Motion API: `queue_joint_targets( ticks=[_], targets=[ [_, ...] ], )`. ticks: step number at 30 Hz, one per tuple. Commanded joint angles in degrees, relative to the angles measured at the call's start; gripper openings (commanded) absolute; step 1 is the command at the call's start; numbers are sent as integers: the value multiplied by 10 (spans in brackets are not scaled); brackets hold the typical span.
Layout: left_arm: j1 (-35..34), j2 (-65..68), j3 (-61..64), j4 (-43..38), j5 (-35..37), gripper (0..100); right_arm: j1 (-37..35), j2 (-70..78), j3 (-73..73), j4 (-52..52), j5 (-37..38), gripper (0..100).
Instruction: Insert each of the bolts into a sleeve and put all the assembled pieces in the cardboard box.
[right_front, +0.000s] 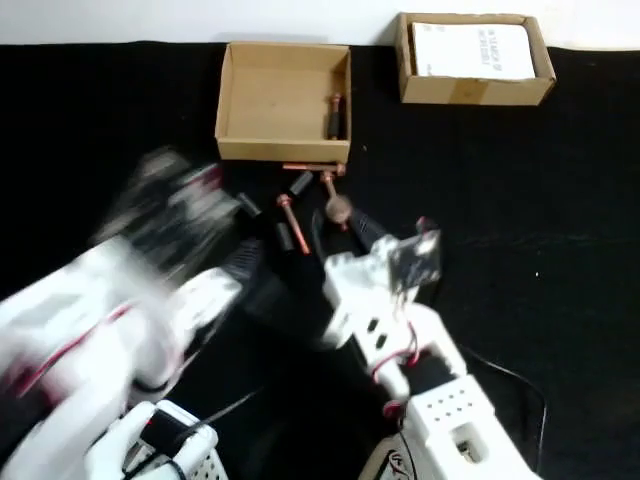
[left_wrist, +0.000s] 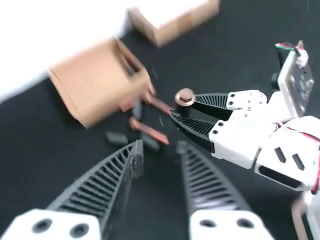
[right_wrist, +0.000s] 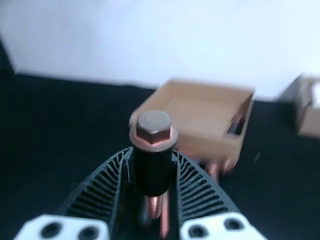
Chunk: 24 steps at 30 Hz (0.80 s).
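Observation:
My right gripper (right_wrist: 150, 159) is shut on a black sleeve (right_wrist: 150, 172) with a copper bolt (right_wrist: 152, 131) standing in it, head up. In the high view this piece (right_front: 340, 208) hangs just in front of the cardboard box (right_front: 283, 100), which holds one assembled piece (right_front: 335, 115). My left gripper (left_wrist: 159, 156) is open and holds nothing, close beside the right gripper (left_wrist: 182, 109). Loose bolts (right_front: 290, 222) and sleeves (right_front: 300, 184) lie on the black table between the box and the grippers. The left arm (right_front: 130, 300) is blurred.
A second cardboard box (right_front: 470, 58) with white paper in it stands at the back right. Loose bolts (left_wrist: 150, 132) and a sleeve (left_wrist: 116, 137) lie close to the box corner (left_wrist: 100, 82). Cables trail near the arm bases.

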<state>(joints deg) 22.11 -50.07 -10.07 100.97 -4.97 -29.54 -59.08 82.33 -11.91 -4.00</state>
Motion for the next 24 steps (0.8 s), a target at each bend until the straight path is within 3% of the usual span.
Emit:
queue_joint_targets(
  ticks=[1, 5, 9, 15, 20, 24],
  targets=[
    [-71, -40, -9, 4, -4, 9, 28, 69, -142, 7, -1, 7],
    [-175, -96, 87, 4, -4, 12, 47, 191, -244, -11, -1, 7],
    [-276, -175, 248, 4, -6, 12, 53, 325, -311, -112, 1, 7],
    [-397, -339, 422, 3, -118, 13, 53, 536, -424, -231, 61, 7],
    [-436, -451, 474, -4, -122, 13, 50, 686, -563, -257, 64, 7],
    [-449, -466, 489, -18, -120, 13, 52, 787, -670, -255, 64, 8]
  ],
)
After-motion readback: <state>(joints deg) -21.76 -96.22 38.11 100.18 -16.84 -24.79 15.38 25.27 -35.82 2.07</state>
